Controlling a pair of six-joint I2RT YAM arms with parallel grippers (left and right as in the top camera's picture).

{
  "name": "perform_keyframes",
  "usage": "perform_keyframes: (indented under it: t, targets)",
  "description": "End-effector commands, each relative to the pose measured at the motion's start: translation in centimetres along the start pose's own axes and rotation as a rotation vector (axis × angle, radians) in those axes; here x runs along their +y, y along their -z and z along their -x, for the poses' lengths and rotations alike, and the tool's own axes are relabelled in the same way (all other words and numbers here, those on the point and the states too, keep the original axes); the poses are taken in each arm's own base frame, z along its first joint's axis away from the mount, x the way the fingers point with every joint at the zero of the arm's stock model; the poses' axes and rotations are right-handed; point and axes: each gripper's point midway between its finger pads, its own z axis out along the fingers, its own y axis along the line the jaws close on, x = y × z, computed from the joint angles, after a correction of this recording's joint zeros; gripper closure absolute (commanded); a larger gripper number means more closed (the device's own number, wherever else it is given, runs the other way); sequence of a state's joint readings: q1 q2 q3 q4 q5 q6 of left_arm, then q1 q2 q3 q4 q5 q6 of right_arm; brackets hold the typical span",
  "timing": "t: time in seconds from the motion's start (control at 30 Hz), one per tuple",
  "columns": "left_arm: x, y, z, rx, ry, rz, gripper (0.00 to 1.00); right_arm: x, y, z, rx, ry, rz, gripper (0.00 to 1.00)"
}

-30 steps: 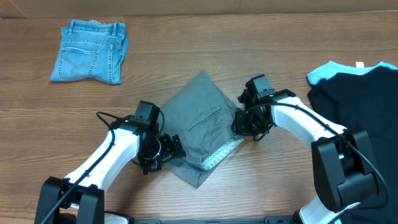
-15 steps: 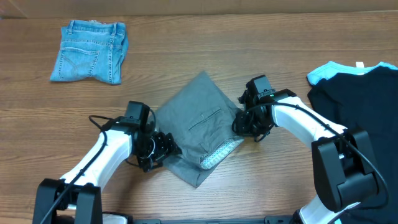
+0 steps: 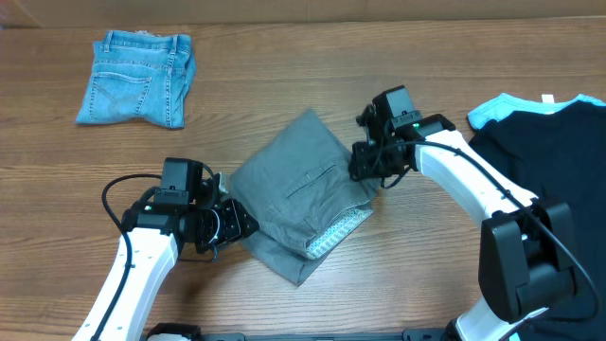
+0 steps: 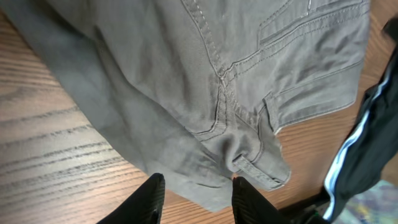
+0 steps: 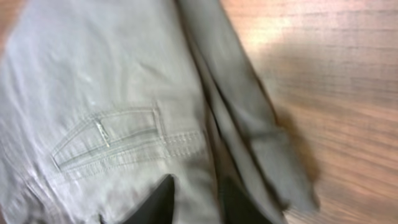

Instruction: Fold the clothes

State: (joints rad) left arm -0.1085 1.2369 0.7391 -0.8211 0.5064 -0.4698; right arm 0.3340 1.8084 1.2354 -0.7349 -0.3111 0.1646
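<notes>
The grey shorts (image 3: 298, 194) lie folded in a compact diamond at the table's middle, with pale speckled lining showing at their lower right edge. My left gripper (image 3: 237, 225) hovers at the shorts' left corner. In the left wrist view its jaws (image 4: 199, 199) stand apart over the fabric's edge (image 4: 186, 74), gripping nothing. My right gripper (image 3: 365, 170) hovers at the shorts' right edge. In the right wrist view it (image 5: 199, 202) is open just above the pocket seam (image 5: 93, 81), with the cloth lying loose beneath.
Folded light-blue denim shorts (image 3: 137, 78) rest at the far left. A black tee (image 3: 540, 152) lies on a light-blue top (image 3: 492, 109) at the right edge. Bare wooden table (image 3: 398, 275) surrounds the grey shorts.
My left arm has drawn back leftward off the shorts, its jaws narrowing. My right gripper has opened, let go of the shorts' right edge and shifted slightly toward the back.
</notes>
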Motion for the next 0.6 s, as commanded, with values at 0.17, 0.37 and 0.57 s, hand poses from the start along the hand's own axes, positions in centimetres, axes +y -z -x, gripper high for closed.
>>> perform_keyframes:
  t: [0.17, 0.37, 0.57]
  targets:
    - [-0.4, 0.4, 1.3, -0.059, -0.072, -0.01, 0.57, 2.7, -2.2, -0.2, 0.031, 0.144, 0.079, 0.51]
    - [-0.8, 0.5, 1.7, -0.073, -0.082, -0.025, 0.52, 1.6, -7.0, -3.5, 0.179, 0.186, 0.031, 0.56]
    - [-0.9, 0.5, 1.7, -0.072, -0.083, -0.029, 0.51, -3.0, -9.1, -3.6, 0.188, 0.056, -0.158, 0.77]
